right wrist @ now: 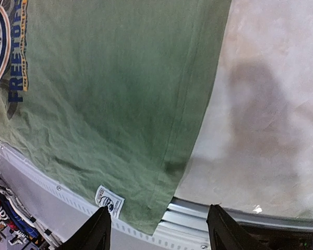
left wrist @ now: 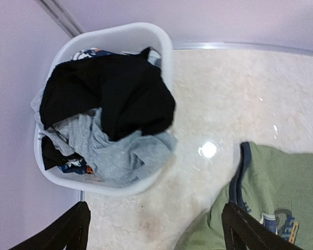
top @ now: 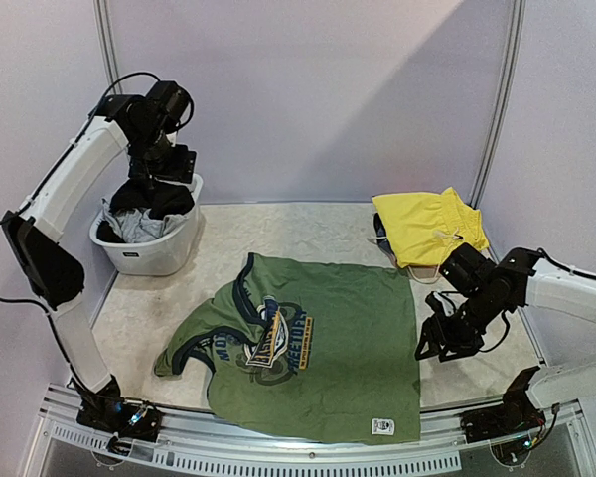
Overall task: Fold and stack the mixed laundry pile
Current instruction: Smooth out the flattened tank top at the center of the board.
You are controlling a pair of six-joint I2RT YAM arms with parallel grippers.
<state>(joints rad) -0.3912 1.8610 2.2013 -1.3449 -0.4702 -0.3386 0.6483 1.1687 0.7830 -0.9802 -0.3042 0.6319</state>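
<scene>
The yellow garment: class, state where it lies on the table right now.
In the top external view the yellow garment lies at the far right corner of the table, just beyond the green T-shirt and past the right gripper.

Bare tabletop (top: 308, 234) lies open between the white tub (top: 151, 258) and yellow garment (top: 427, 227). The green T-shirt (top: 328, 338) covers the near centre.

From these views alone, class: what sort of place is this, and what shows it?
Probably a robot test booth: plain partition walls around a small table, a left arm and right arm bolted at its edge, laundry in a white tub.
</scene>
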